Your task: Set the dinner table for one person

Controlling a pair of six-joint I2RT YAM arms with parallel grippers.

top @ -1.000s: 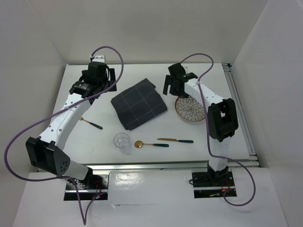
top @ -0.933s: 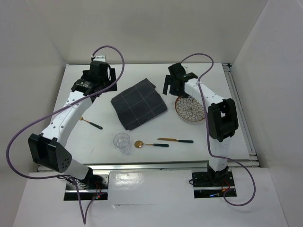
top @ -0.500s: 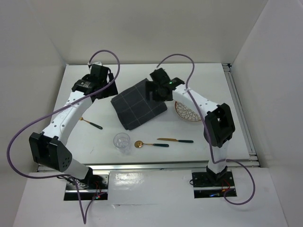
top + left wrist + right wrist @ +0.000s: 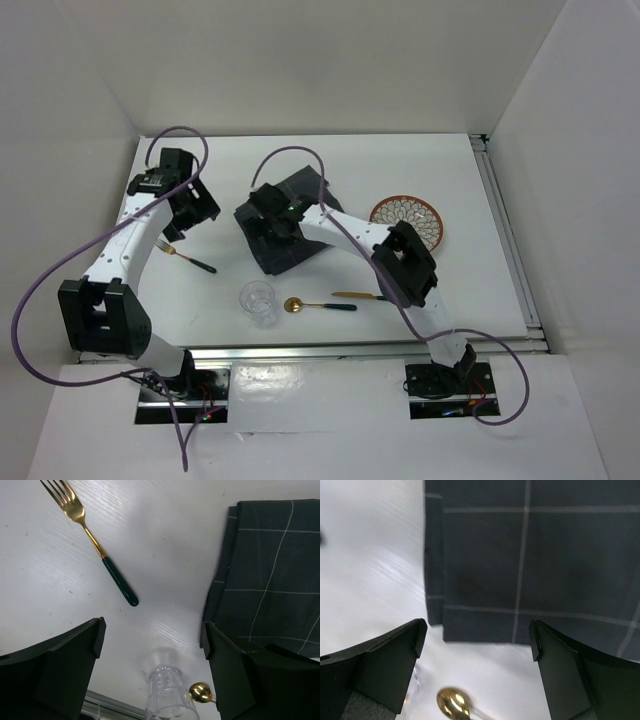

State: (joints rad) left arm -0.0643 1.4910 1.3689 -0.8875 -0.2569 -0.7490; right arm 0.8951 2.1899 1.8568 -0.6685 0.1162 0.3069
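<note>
The white dinner table (image 4: 460,165) carries a dark grey checked cloth mat (image 4: 309,190) near its middle. My right gripper (image 4: 268,226) hovers open over the mat's near-left corner; in the right wrist view the mat (image 4: 530,555) fills the top and a gold spoon (image 4: 452,702) lies below, with nothing between the jaws of the right gripper (image 4: 477,635). My left gripper (image 4: 192,207) is open to the left of the mat, above a gold fork (image 4: 186,258) with a green handle. The left wrist view shows the fork (image 4: 90,540), mat (image 4: 270,570) and a clear glass (image 4: 167,692).
A patterned plate (image 4: 408,221) with a brown rim sits right of the mat. The clear glass (image 4: 258,300), the gold spoon (image 4: 312,305) and a gold knife (image 4: 366,296) lie in a row near the front edge. White walls enclose the table.
The right arm swung left from the plate across the mat to its near-left corner. The left arm drew back left and nearer, toward the fork. Both grippers stayed open.
</note>
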